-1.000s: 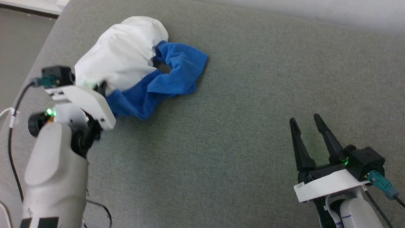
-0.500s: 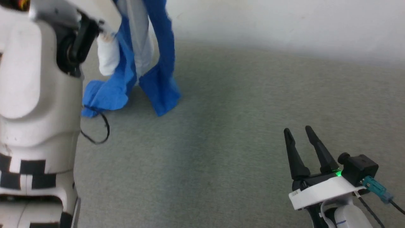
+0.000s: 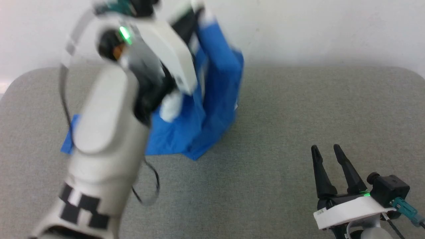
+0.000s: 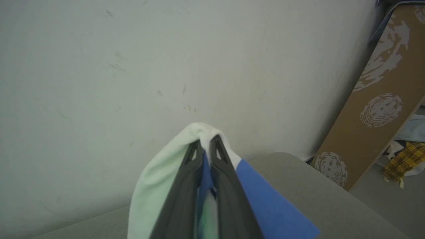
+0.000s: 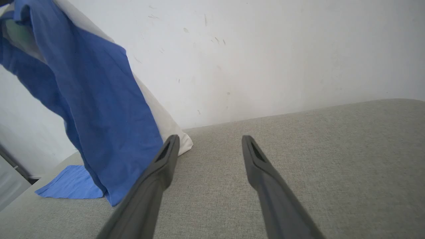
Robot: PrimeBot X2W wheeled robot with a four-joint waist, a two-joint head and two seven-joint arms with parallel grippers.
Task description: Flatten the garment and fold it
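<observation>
Up high on our left side, our left hand (image 4: 206,143) pinches the shirt (image 3: 219,99), which hangs down until its blue end touches the table (image 3: 298,132). Our right hand (image 3: 325,148) waits well apart, fingers spread.

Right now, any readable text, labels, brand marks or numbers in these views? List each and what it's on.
No readable text.
T-shirt: plain blue and white cloth faces the cameras, no lettering on it.
Black-and-white squares on the left forearm: a pattern, not letters or digits.
Brown board: pale swirl prints, no words.
</observation>
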